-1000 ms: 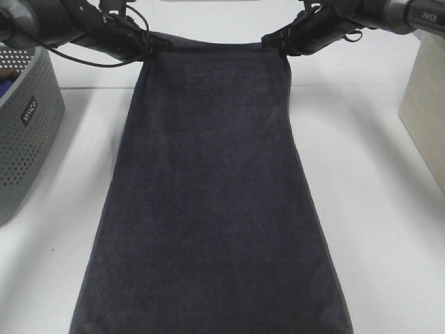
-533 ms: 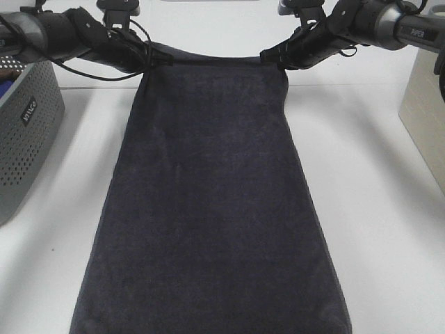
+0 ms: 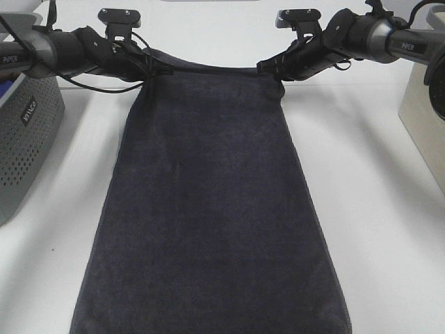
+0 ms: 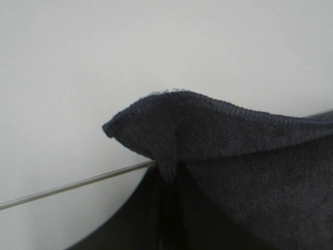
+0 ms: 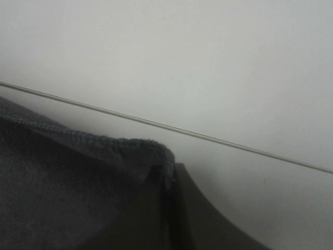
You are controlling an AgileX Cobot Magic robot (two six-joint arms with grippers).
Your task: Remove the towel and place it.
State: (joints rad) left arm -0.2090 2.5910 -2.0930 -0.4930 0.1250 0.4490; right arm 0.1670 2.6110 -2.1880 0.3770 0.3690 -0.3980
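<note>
1. The large rectangular dark charcoal-navy terry cloth towel [image 3: 208, 209] lay spread lengthwise down the middle of the white table [image 3: 375, 209], its near end running off the near edge of the high view.
2. The towel's far hemmed edge was raised off the table and stretched taut between my two grippers.
3. My left gripper [image 3: 154, 69] was clenched on the towel's far left corner; in the left wrist view that corner [image 4: 156, 125] stood pinched into a peak above the dark fingers [image 4: 130, 229].
4. My right gripper [image 3: 272, 66] was clenched on the towel's far right corner; the right wrist view showed the hemmed corner [image 5: 145, 151] folded against one dark finger [image 5: 203, 224].
5. Both arms reached in from the far sides of the table towards the middle, left arm from the left, right arm from the right.
6. A grey perforated plastic basket [image 3: 24, 139] stood on the left of the table, apart from the towel's left edge.
7. A pale beige box-like object [image 3: 424, 111] stood at the right edge of the table, well apart from the towel.
</note>
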